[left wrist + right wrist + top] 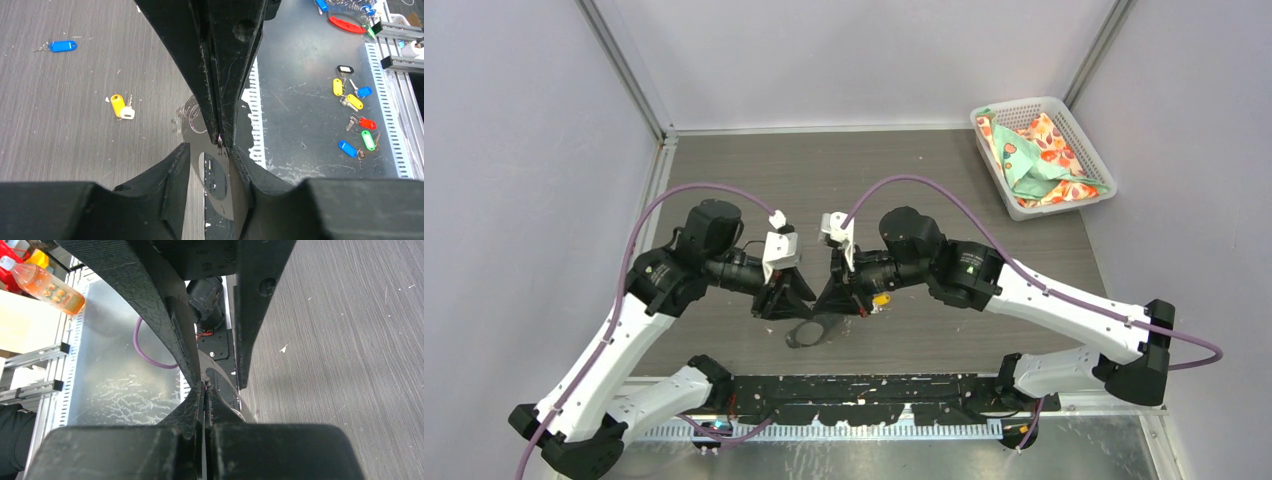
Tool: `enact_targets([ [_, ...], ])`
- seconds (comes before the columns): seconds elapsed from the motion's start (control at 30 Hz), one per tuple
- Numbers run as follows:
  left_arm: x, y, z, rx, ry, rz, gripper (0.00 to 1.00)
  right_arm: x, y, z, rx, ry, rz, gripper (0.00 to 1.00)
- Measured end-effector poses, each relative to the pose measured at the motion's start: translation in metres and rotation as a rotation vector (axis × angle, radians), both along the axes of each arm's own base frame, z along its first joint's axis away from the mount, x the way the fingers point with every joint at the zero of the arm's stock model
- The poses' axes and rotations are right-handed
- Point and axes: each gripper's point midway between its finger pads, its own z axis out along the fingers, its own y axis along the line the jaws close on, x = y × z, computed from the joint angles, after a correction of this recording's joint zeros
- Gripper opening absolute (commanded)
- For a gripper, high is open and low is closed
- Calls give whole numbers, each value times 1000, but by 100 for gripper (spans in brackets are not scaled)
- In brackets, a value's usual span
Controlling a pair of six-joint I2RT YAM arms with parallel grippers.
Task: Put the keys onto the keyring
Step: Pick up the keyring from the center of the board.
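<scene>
You are working over a big grey table (pixel 874 170). Your left arm (pixel 614 340) and right arm (pixel 1044 295) are bending in and meeting nose to nose near the front middle. A white basket (pixel 1021 103) is sitting at the far right corner with a spotty cloth (pixel 1039 160) in it.

Your right hand (pixel 205 390) is pressing its fingers tight together. Your left hand (pixel 210 152) is holding its fingers apart, one on each side of the right hand's tips.

The keyring (pixel 185 107) is showing as a thin grey loop just beside the right hand, partly hidden behind it. The yellow key (pixel 120 106) is lying on the table, away from both hands. The blue key (pixel 62 46) is lying farther off.

The right hand is pinching a tiny metal bit (pixel 220 143) at its tips. I cannot tell if that bit belongs to the keyring.
</scene>
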Motion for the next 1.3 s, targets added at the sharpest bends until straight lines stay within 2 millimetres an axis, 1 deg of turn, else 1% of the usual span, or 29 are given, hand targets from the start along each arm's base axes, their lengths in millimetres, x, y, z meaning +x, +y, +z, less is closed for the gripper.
enact_targets([
  [0.13, -2, 1, -1, 6, 14, -4, 15, 3, 2, -3, -15, -7, -3, 1],
  [0.2, -4, 1, -1, 7, 22, -8, 3, 4, 2, -3, -16, -12, -6, 1],
  [0.23, -5, 2, 0, 7, 22, -9, 1, 3, 2, -3, -18, -12, -6, 1],
  [0.27, -5, 2, 1, 7, 20, -10, 0, 3, 2, -3, -17, -12, -5, 3],
  [0.33, -6, 2, 1, 7, 25, -12, 0, 1, 3, -1, -14, -17, 1, 11],
  [0.47, -6, 2, 1, 7, 24, -12, 0, -1, 3, 0, -12, -12, 3, 18],
  [0.53, -6, 2, 2, 4, 19, -11, 1, -1, 4, 2, -4, -6, 3, 25],
  [0.6, -5, 2, 4, -2, 11, -7, 0, -2, 3, 5, 7, -1, 0, 29],
  [0.77, -7, 3, 9, -17, 6, 1, 1, -4, 2, 22, 81, -10, -7, 45],
  [0.9, -8, 3, 14, -34, -1, 9, 0, -4, -6, 31, 121, -25, -30, 48],
  [1.1, -7, 1, 22, -65, -24, 10, 0, -3, -26, 54, 198, -76, -88, 50],
  [1.2, -11, 1, 29, -101, -68, -16, 0, -5, -39, 56, 226, -94, -111, 52],
  [1.3, -19, 1, 40, -169, -139, -57, 0, -10, -50, 56, 255, -111, -115, 54],
])
